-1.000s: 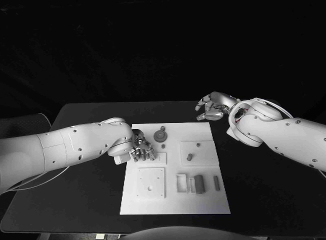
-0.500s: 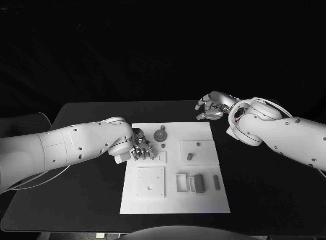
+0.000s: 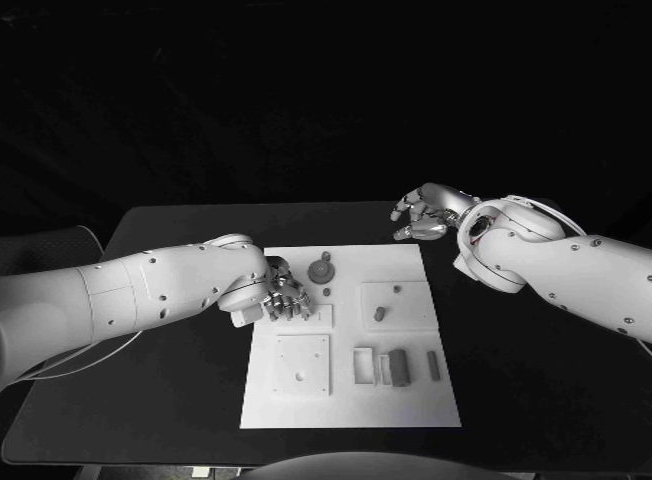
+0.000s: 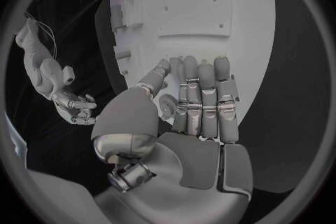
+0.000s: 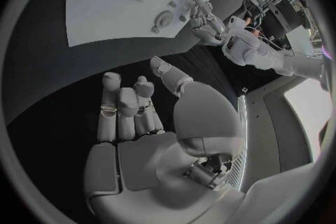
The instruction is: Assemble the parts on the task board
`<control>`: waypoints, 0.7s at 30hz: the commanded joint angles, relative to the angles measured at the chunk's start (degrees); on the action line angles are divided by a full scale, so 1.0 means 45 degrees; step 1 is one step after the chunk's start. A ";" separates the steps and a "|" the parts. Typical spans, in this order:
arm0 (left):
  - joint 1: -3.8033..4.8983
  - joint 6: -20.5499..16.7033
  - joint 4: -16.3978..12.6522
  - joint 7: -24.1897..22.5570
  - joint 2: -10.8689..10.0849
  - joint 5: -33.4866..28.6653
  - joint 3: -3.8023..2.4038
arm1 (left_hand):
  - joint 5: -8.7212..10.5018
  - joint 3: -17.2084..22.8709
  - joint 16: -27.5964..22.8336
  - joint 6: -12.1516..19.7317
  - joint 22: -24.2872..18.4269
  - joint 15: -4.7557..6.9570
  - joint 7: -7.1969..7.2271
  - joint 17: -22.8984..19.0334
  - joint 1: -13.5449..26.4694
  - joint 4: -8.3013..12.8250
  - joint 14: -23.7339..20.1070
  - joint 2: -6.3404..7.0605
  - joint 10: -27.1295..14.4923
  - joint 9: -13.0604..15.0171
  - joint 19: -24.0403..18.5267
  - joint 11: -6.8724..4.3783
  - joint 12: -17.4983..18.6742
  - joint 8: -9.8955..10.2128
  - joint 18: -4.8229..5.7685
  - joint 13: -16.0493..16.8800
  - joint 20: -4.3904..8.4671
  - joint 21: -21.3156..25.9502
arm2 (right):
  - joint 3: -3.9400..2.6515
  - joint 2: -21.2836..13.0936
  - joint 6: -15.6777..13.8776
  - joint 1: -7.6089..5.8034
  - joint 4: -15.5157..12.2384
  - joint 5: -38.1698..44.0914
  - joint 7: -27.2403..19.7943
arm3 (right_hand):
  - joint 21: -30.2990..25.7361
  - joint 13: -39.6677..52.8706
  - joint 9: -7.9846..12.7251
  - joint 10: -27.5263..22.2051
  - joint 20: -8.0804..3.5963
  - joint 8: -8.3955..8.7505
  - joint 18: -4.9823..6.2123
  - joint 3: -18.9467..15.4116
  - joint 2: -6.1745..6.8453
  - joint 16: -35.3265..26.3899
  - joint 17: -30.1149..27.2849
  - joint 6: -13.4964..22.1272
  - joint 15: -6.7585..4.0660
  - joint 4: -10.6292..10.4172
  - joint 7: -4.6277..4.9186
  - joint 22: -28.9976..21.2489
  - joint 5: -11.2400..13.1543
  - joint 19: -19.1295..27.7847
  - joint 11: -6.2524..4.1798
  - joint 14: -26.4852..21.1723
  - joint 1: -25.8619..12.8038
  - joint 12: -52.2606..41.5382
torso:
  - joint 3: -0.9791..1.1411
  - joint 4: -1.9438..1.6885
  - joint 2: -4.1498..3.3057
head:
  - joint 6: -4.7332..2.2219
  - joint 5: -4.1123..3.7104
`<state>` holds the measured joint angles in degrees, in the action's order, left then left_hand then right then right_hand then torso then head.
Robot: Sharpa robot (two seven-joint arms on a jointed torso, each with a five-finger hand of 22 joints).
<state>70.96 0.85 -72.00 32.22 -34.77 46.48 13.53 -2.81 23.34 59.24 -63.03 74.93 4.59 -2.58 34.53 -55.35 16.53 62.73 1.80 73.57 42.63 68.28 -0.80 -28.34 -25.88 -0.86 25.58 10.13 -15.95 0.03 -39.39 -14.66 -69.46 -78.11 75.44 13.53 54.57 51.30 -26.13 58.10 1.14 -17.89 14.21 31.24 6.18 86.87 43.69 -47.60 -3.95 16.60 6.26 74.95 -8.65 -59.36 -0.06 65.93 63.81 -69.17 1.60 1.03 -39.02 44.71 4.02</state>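
So the task board (image 3: 349,340) sits mid-table, grey parts (image 3: 397,367) slotted into its recesses near the front. Left hand (image 3: 282,298) hangs over the board's left edge with nothing pinched in it. Right hand (image 3: 427,213) is off past the far corner, loosely spread, holding nothing.

both arms: smooth white shells, rounded bulky segments, small dark screw dots scattered along the casing. left arm (image 3: 139,290) has a thin pale cable looping under the forearm. right arm (image 3: 571,270) has a ring-shaped collar near the wrist with a thin cable arcing over it. left hand (image 3: 280,296) and right hand (image 3: 430,211): silver metal, segmented fingers with banded links, grey flat palm plates, big domed thumb base, exposed small mechanical fitting at the wrist in the wrist views
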 commanded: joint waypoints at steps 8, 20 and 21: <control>-0.0003 -0.0293 0.0030 -0.0129 0.0027 0.0093 -0.0001 | 0.0007 -0.0340 0.0095 0.0422 0.0143 -0.0030 -0.0176 -0.0065 0.0490 -0.0209 -0.0231 0.0411 -0.0291 -0.0155 -0.0159 0.0123 0.0140 0.0367 -0.0086 -0.0063 -0.0022 0.0147 | -0.0010 -0.0005 0.0165 0.0003 -0.0020 0.0033 -0.0020 | -0.0081 -0.0022 0.0025 -0.0670 -0.0007 0.0062 0.0175 -0.0043 -0.0054 -0.0089 -0.0021 -0.0617 0.0030 -0.0001 0.0534 0.0198 -0.0012 0.0117 0.0515 -0.0107 -0.0044 0.0070 | -0.0009 -0.0005 -0.0001 | -0.0021 0.0000; -0.0003 -0.0410 0.0026 -0.0143 0.0019 0.0085 -0.0002 | 0.0006 -0.0265 0.0160 0.0425 0.0145 -0.0035 -0.0187 -0.0074 0.0622 -0.0316 -0.0303 0.0494 -0.0338 -0.0179 -0.0173 0.0128 0.0106 0.0419 -0.0104 -0.0050 -0.0026 0.0180 | -0.0009 0.0005 0.0201 0.0003 -0.0020 0.0033 -0.0024 | -0.0105 -0.0040 0.0044 -0.0714 0.0005 0.0109 0.0175 -0.0036 -0.0047 -0.0109 -0.0029 -0.0551 0.0047 0.0004 0.0556 0.0195 -0.0017 0.0147 0.0535 -0.0144 -0.0047 0.0086 | -0.0015 0.0004 -0.0007 | -0.0030 0.0026; -0.0003 -0.0411 0.0026 -0.0146 0.0021 0.0084 -0.0002 | 0.0005 -0.0260 0.0163 0.0425 0.0146 -0.0035 -0.0186 -0.0074 0.0620 -0.0316 -0.0305 0.0494 -0.0339 -0.0180 -0.0172 0.0128 0.0104 0.0420 -0.0105 -0.0049 -0.0026 0.0181 | -0.0009 0.0005 0.0204 0.0003 -0.0020 0.0033 -0.0024 | -0.0110 -0.0043 0.0046 -0.0720 0.0007 0.0114 0.0175 -0.0034 -0.0047 -0.0114 -0.0032 -0.0543 0.0050 0.0004 0.0559 0.0193 -0.0017 0.0152 0.0538 -0.0151 -0.0047 0.0089 | -0.0009 0.0003 -0.0004 | -0.0021 0.0020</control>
<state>70.95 -0.35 -71.85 32.08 -34.75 46.71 13.54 -2.83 22.19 59.64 -61.59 74.91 4.51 -3.36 34.26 -53.07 15.49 61.82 4.08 72.46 41.90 67.86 -0.11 -27.95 -24.34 -0.86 25.32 10.14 -15.28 0.03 -39.38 -14.51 -69.46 -78.15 75.44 13.55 54.35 51.19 -26.01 58.10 1.13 -17.62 14.18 31.24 6.18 86.64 43.64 -47.65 -3.71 16.60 6.21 74.95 -8.65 -58.95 -0.06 65.78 63.81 -69.00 1.53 1.02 -39.02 44.58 4.08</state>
